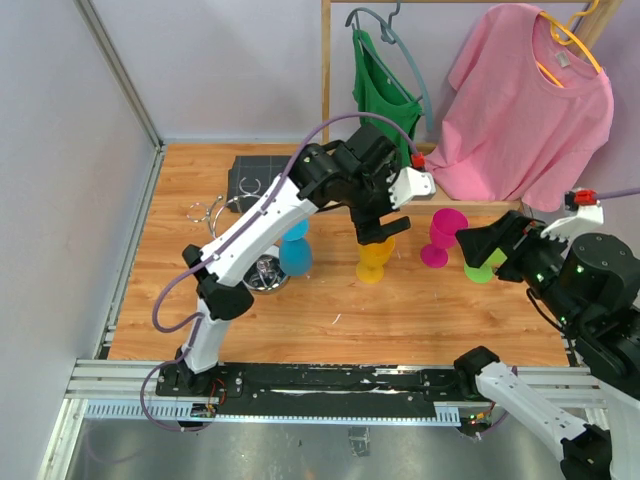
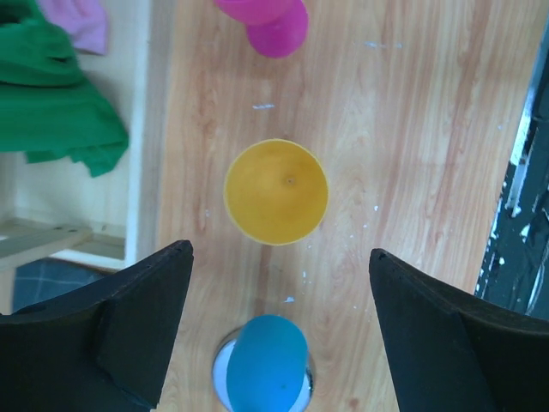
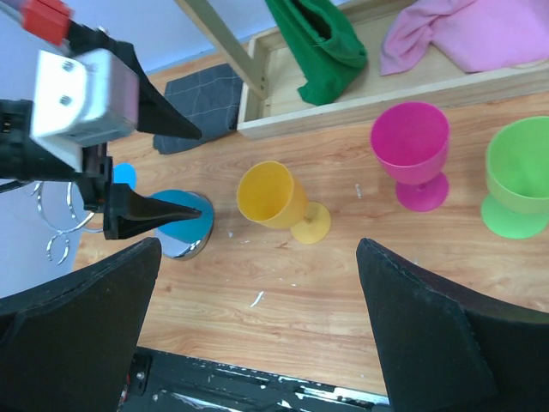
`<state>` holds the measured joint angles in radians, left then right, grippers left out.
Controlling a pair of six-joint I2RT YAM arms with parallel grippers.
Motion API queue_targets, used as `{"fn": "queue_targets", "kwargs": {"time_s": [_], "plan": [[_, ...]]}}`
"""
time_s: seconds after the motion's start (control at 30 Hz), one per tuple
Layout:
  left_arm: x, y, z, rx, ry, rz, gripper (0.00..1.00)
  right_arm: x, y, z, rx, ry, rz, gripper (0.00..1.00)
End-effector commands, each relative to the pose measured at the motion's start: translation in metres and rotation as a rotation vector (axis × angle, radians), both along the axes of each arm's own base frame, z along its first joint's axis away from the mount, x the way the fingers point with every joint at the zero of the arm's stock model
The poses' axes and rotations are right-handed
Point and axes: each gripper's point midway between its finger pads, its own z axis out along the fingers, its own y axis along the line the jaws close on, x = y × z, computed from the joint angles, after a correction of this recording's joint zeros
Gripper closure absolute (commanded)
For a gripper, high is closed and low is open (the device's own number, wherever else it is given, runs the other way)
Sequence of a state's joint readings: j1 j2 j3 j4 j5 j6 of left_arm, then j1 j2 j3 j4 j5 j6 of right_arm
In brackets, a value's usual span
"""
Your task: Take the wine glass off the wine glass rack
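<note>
The wine glass rack has a round shiny base (image 1: 262, 280) and silver wire loops (image 1: 206, 212); my left arm hides its post. A blue wine glass (image 1: 295, 252) is over the base, and I cannot see how it hangs. It also shows in the left wrist view (image 2: 269, 360) and the right wrist view (image 3: 176, 225). A yellow wine glass (image 1: 375, 260) stands upright on the table. My left gripper (image 1: 385, 228) is open and empty right above it, with the yellow rim (image 2: 276, 190) just ahead of the jaws. My right gripper (image 1: 478, 245) is open and empty, off to the right.
A magenta glass (image 1: 438, 238) and a green glass (image 1: 480, 270) stand right of the yellow one. A tall wooden clothes rack (image 1: 326, 60) at the back holds a green top (image 1: 385, 85) and a pink T-shirt (image 1: 530, 100). A dark grey cloth (image 1: 255, 175) lies at back left.
</note>
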<state>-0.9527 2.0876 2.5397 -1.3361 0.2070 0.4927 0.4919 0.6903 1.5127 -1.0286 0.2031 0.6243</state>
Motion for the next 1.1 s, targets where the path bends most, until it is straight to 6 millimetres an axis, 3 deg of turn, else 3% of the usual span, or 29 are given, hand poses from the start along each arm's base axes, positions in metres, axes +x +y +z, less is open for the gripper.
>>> {"fn": "queue_targets", "kwargs": {"time_s": [0.0, 0.1, 0.2, 0.33, 0.43, 0.6, 0.77, 0.87, 1.07], "plan": [[0.005, 0.017, 0.081, -0.170, -0.176, 0.094, 0.10, 0.016, 0.023, 0.021, 0.045, -0.047, 0.069, 0.01], [0.018, 0.047, 0.130, -0.280, -0.287, 0.197, 0.06, 0.038, 0.056, 0.021, 0.085, -0.020, 0.162, 0.02], [0.039, 0.096, 0.159, -0.347, -0.324, 0.337, 0.06, 0.063, 0.088, 0.020, 0.133, 0.001, 0.240, 0.01], [0.079, 0.197, 0.178, -0.437, -0.311, 0.606, 0.06, 0.091, 0.125, 0.023, 0.187, 0.005, 0.319, 0.01], [0.086, 0.257, 0.176, -0.485, -0.306, 0.737, 0.06, 0.103, 0.157, 0.018, 0.187, 0.030, 0.378, 0.01], [0.079, 0.319, 0.159, -0.519, -0.293, 0.884, 0.06, 0.108, 0.211, -0.008, 0.189, 0.107, 0.466, 0.01], [0.073, 0.361, 0.135, -0.574, -0.257, 1.014, 0.06, 0.106, 0.246, -0.040, 0.243, 0.197, 0.500, 0.00], [0.071, 0.379, 0.119, -0.616, -0.225, 1.079, 0.06, 0.105, 0.257, -0.059, 0.290, 0.245, 0.506, 0.03], [0.065, 0.409, 0.089, -0.696, -0.151, 1.193, 0.06, 0.103, 0.287, -0.088, 0.432, 0.334, 0.570, 0.14]]}}
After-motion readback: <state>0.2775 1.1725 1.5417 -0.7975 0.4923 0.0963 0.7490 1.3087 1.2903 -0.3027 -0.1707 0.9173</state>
